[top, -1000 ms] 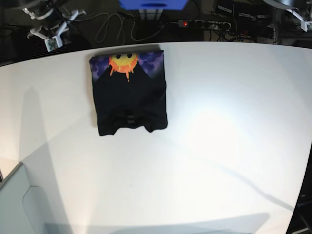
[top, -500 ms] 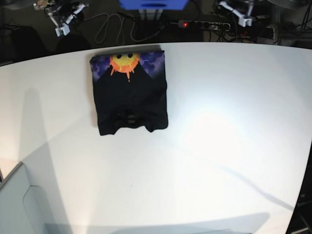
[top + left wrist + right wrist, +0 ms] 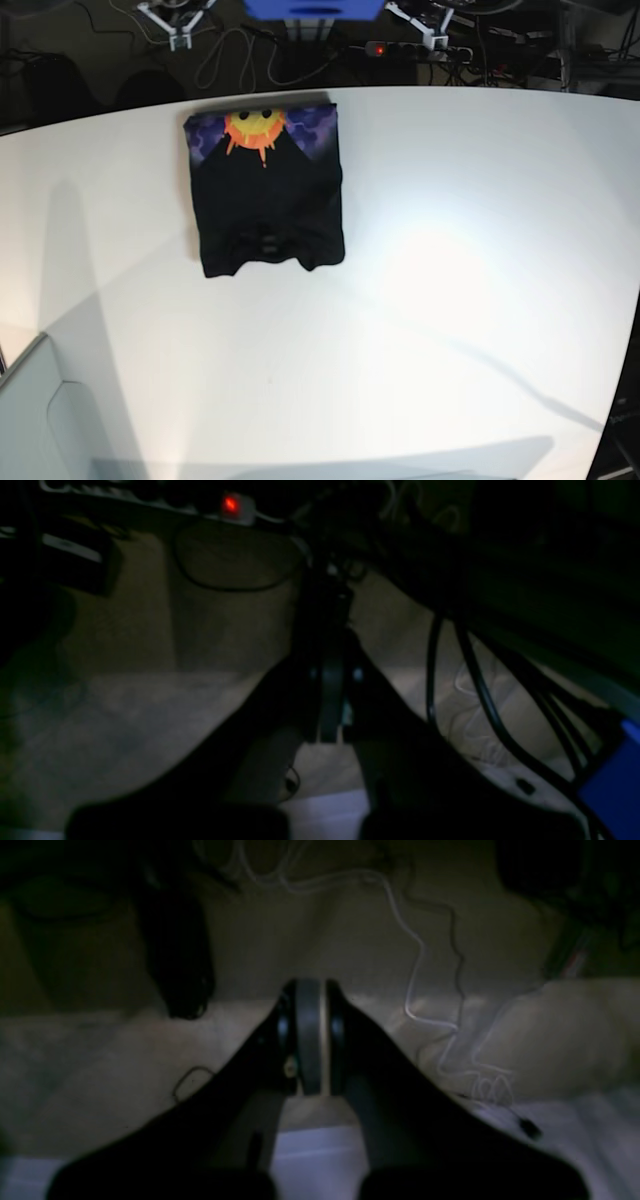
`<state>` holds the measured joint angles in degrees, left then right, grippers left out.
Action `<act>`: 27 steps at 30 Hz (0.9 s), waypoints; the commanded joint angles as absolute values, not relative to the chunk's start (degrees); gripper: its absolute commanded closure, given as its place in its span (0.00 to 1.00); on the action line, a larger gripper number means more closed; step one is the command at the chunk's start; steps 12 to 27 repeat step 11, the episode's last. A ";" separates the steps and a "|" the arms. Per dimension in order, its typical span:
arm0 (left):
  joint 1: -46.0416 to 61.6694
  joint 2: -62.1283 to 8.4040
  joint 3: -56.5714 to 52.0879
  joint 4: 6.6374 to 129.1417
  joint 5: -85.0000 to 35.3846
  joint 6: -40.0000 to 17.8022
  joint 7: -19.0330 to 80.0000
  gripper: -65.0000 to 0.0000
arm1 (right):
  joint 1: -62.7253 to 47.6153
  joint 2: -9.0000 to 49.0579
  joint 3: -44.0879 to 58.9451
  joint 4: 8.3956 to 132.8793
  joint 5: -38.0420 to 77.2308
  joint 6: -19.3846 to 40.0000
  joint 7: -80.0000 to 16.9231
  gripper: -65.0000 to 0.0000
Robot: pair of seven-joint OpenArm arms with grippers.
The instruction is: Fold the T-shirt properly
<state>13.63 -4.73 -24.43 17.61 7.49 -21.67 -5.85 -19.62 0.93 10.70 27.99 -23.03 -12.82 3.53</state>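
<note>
The T-shirt lies on the white bench, toward its far left part, just inside the far edge. It is gathered into a compact, roughly rectangular packet: black cloth over most of it, with the orange-yellow sun and purple clouds of the print showing along the far edge. The sides look fairly straight, while the near edge is uneven, with two rounded lobes and a small notch between them, and a few creases sit near that edge. Nothing touches the cloth, and the bench around it carries nothing else that can be seen.

Judging from this shape, the folding looks essentially done: sleeves and sides seem tucked in and the length doubled over. What could remain is only tidying the ragged near edge, if a neater packet is wanted.

Both arms are well apart from the shirt, beyond the far edge of the bench, above the dark floor and cables. The right claw has its fingers pressed together with nothing between them. The left claw is dim in its own view, but its fingers also appear drawn together and empty. A power strip with a red light lies on the floor behind, beside a blue box.
</note>
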 commanded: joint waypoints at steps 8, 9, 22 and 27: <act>12.44 -4.35 -23.08 17.10 7.87 -15.96 -5.93 1.00 | -13.67 -1.19 4.79 12.70 -23.34 -30.90 14.46 1.00; 11.82 -4.35 -23.08 17.10 7.87 -15.78 -5.93 1.00 | -13.67 -1.27 4.35 12.70 -23.34 -31.69 14.90 1.00; 11.12 -4.35 -22.99 16.40 7.96 -15.60 -5.85 1.00 | -13.58 -1.80 3.47 12.70 -23.34 -32.31 14.99 1.00; 11.12 -4.35 -22.99 16.40 7.96 -15.60 -5.85 1.00 | -13.58 -1.80 3.47 12.70 -23.34 -32.31 14.99 1.00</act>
